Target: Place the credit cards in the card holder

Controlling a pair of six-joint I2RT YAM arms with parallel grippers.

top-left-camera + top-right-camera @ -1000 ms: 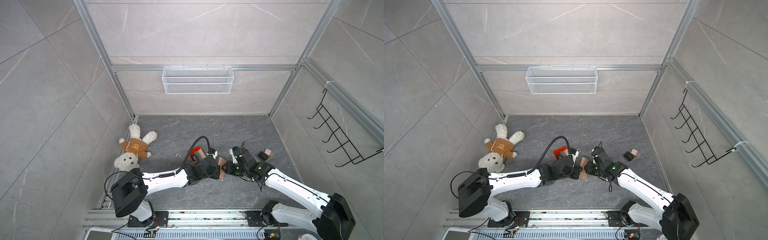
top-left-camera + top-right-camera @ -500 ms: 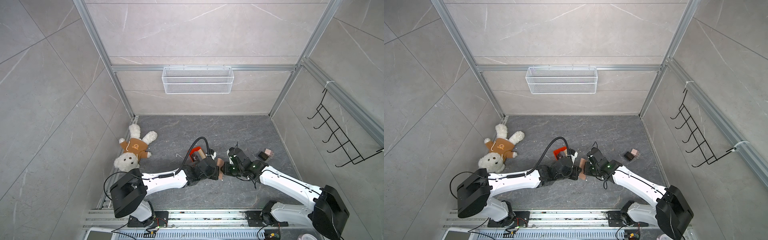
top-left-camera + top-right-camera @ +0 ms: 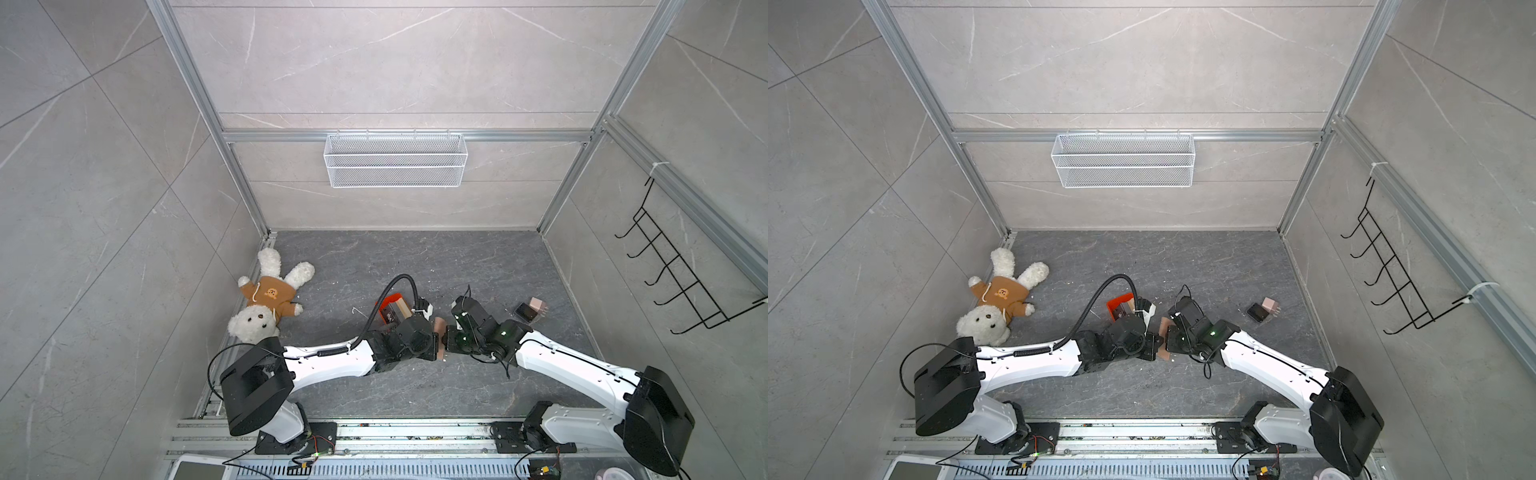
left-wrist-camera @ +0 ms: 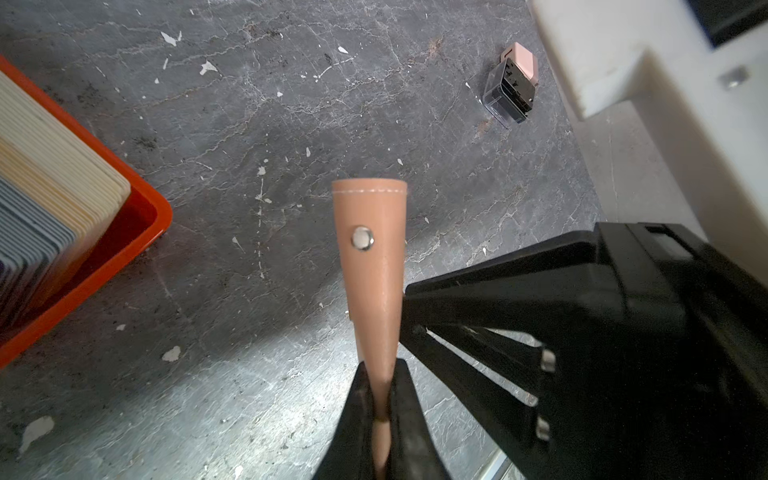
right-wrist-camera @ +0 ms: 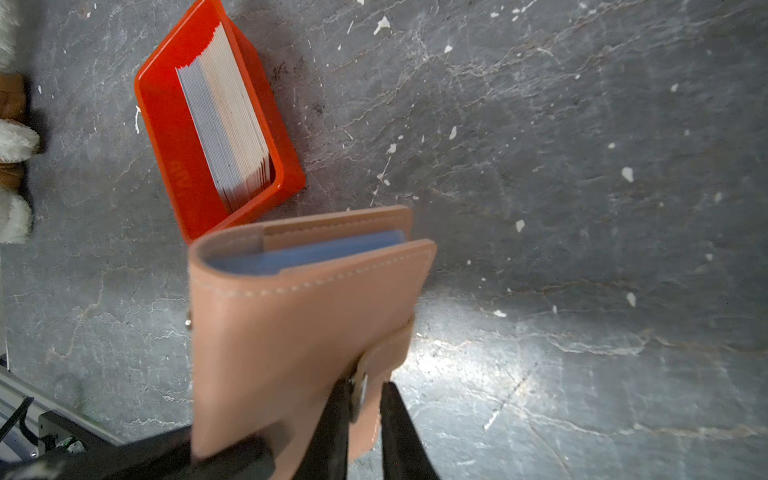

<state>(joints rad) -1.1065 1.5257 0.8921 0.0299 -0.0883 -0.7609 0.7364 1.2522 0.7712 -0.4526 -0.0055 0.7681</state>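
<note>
The dark grey stone-look tabletop (image 3: 415, 266) fills the bottom of a walled cell. The two white-and-black arms reach in from its front edge and meet near its middle. A white wire basket (image 3: 395, 166) hangs on the back wall and a black hook rack (image 3: 673, 282) on the right wall. A white teddy bear (image 3: 270, 299) in a brown hoodie lies against the left edge.

The left hand (image 4: 380, 395) is closed tight. Its fingers (image 4: 357, 415) pinch one edge of the card holder (image 4: 374, 249), so the pinkish-tan booklet stands upright and clear of the tabletop, between the two hands near the middle. The right hand (image 5: 365, 399) meets it from the other side. Its fingers (image 5: 336, 424) stand close on either side of the strap with the metal snap, with a narrow gap between them. Whether they already press the strap cannot be told. The covers gape slightly at the free end, and bluish plastic sleeves show inside.

The orange tray (image 5: 166, 137) sits on the tabletop just behind the left hand. The credit cards (image 5: 228, 120) stand on edge inside it in one leaning stack, grey ones on one side and pale tan ones on the other. A small black-and-pink block pair (image 4: 513, 89) lies toward the right edge.
</note>
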